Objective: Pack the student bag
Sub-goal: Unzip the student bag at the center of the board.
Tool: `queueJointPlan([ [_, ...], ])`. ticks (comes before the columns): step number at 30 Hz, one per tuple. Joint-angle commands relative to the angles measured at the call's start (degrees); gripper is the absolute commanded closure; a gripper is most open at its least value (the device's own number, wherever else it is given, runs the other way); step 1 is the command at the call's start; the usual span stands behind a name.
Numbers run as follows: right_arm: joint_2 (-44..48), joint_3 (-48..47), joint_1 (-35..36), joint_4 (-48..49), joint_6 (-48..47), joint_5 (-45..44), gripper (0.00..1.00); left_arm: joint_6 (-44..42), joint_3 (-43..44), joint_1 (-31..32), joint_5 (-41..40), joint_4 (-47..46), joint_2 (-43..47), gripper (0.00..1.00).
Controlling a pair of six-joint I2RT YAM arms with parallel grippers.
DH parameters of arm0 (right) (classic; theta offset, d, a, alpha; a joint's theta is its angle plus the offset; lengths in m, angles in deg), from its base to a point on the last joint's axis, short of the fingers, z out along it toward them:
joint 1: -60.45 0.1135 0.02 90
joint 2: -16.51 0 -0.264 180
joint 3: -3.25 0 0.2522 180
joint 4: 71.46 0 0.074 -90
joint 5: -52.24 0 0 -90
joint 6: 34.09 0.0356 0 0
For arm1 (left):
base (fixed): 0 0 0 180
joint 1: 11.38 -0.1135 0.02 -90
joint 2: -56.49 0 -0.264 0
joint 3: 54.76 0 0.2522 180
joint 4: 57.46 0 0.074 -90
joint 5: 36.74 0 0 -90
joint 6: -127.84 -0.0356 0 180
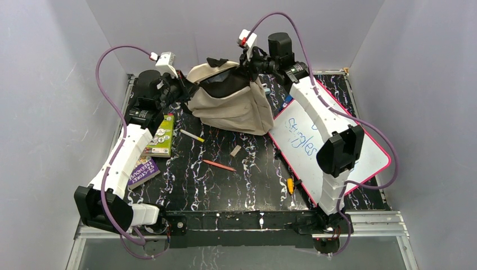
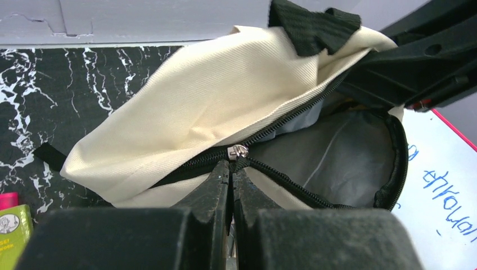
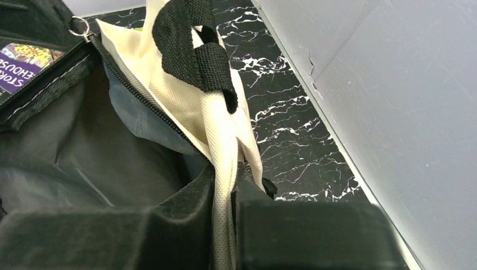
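Student bag point(image 1: 236, 107) slumped at far centre of worktop point(image 1: 225, 188), right side against pink-framed whiteboard point(image 1: 343, 140); zipper undone, mouth gaping, grey lining showing inside, contents cannot be made out. Left gripper point(image 2: 230, 169) pinched closed on zipper edge just below slider point(image 2: 238, 151). Right gripper point(image 3: 226, 180) clamped on cream rim below black strap point(image 3: 197, 50). Green book point(image 1: 160, 135), purple book point(image 1: 143, 170) on worktop, outside bag

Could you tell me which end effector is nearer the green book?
Left: the left end effector is just beyond the green book; the right end effector is across the bag.
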Motion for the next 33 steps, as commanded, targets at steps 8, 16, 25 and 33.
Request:
queueJointPlan([
  [8, 11.61, 14.33, -1.81, 19.41, 6.76, -5.97, 1.0, 3.66, -3.57, -4.88, -6.34, 3.85, 6.61, 1.0],
  [16, 14.55, 18.49, -3.74, 22.67, 8.84, -3.87, 1.0, 8.7, -10.81, -13.98, -0.04, 1.8, 6.19, 1.0],
  [25, 16.05, 21.74, -4.87, 27.26, 12.8, -6.67, 1.0, 13.77, -19.92, -18.85, 6.09, -4.45, 5.69, 1.0],
  [33, 16.57, 22.3, -5.33, 27.86, 13.79, -8.83, 1.0, 17.41, -26.52, -18.95, 9.07, -10.96, 3.36, 1.0],
])
